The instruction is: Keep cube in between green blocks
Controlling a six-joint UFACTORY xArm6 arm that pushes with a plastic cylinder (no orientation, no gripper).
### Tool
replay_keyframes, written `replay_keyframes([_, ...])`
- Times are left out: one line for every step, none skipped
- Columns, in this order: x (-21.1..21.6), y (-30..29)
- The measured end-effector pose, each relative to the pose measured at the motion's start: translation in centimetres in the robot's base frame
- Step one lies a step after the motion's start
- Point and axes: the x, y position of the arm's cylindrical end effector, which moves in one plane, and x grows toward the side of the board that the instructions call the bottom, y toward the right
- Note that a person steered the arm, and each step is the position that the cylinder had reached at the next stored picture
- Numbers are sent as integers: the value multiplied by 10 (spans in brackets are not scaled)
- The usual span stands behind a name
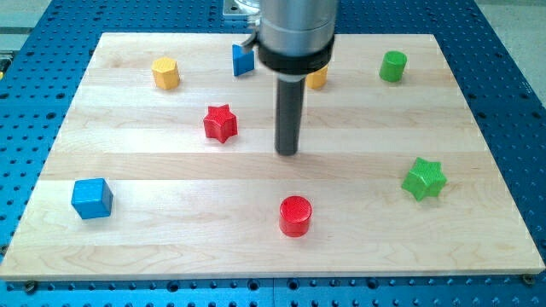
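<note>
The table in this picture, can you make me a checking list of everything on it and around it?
Surface: pale wooden board, flat.
Job's things: blue cube at the view's bottom left; green cylinder top right; green star right. The cube is not between them.
Clutter: red star, red cylinder, yellow hexagonal block, a blue block, a yellow block partly hidden.
Grippers: none; my tip touches no block, right of the red star.
Cables: nothing seen.
Surroundings: blue perforated base.
</note>
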Motion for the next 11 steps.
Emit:
replay_keyframes([-3,-20])
replay_keyframes([4,-69])
replay_keyframes([-30,-110])
replay_keyframes([-11,-121])
replay_keyframes([3,-216])
replay_keyframes([13,-292])
replay_keyframes([52,-313])
replay_keyframes([57,-258])
replay_keyframes([57,-183])
replay_keyframes([77,-216])
replay_keyframes([103,-236])
